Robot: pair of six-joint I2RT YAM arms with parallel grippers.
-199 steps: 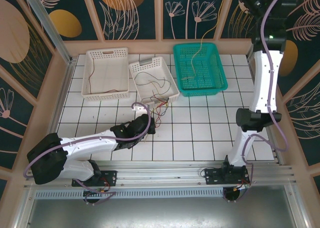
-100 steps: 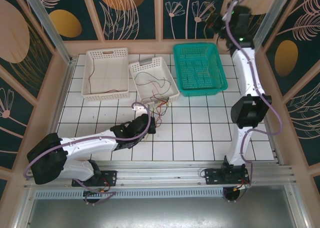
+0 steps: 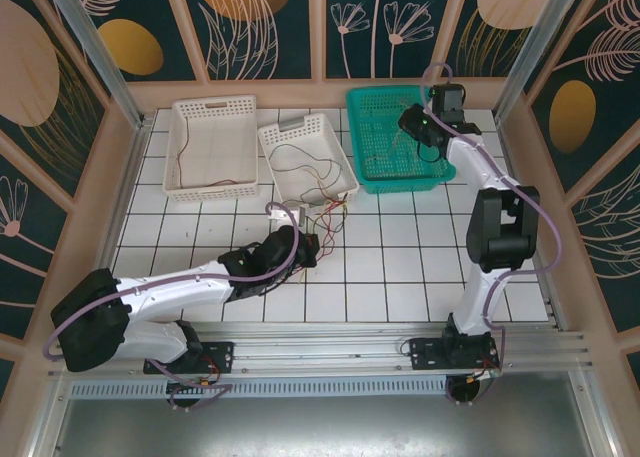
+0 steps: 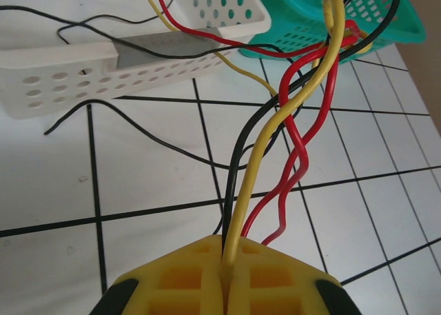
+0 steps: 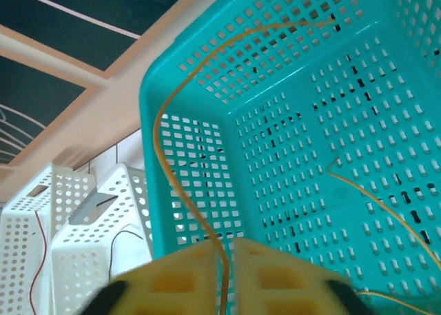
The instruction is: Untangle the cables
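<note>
Left wrist view: the left end effector point(image 4: 226, 263) is clenched on twisted red, black and yellow cables point(image 4: 275, 122), whose long axis runs ahead and to the right toward the teal basket. Over the teal basket point(image 5: 275, 156), an orange cable point(image 5: 157, 129) is threaded through the right end effector point(image 5: 227, 260); gripped or released cannot be told.

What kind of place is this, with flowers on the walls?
Probably a robot practice booth: a left arm and right arm bolted to a metal rail, a tiled table fenced by painted panels, a teal basket, thin cables.
</note>
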